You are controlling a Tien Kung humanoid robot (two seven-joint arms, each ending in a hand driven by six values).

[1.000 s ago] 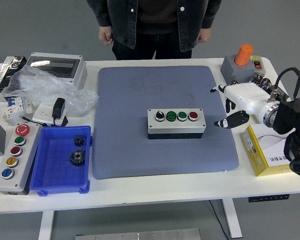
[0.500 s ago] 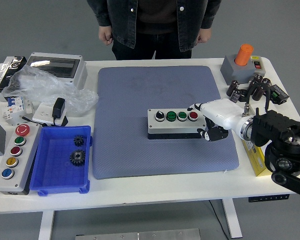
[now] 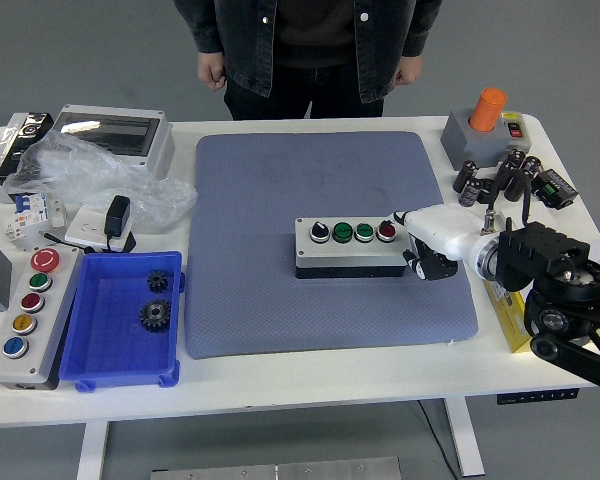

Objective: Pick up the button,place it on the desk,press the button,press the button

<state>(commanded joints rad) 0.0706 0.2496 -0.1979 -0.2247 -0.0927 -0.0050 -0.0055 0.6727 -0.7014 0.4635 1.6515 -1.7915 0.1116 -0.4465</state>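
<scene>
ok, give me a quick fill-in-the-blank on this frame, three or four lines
1. The button box sits on the ____ mat.
2. The right hand reaches the box at its ____ button, the rightmost one.
3. The blue bin holds two black ____.
4. The person stands at the table's ____ side.

Missing words: grey; red; gears; far

A robotics lab bench: white table, grey mat, blue parts tray with gears, switch boxes.

We see a grey floor beyond our white table, which stands on white legs; the light seems even, perhaps from overhead.
</scene>
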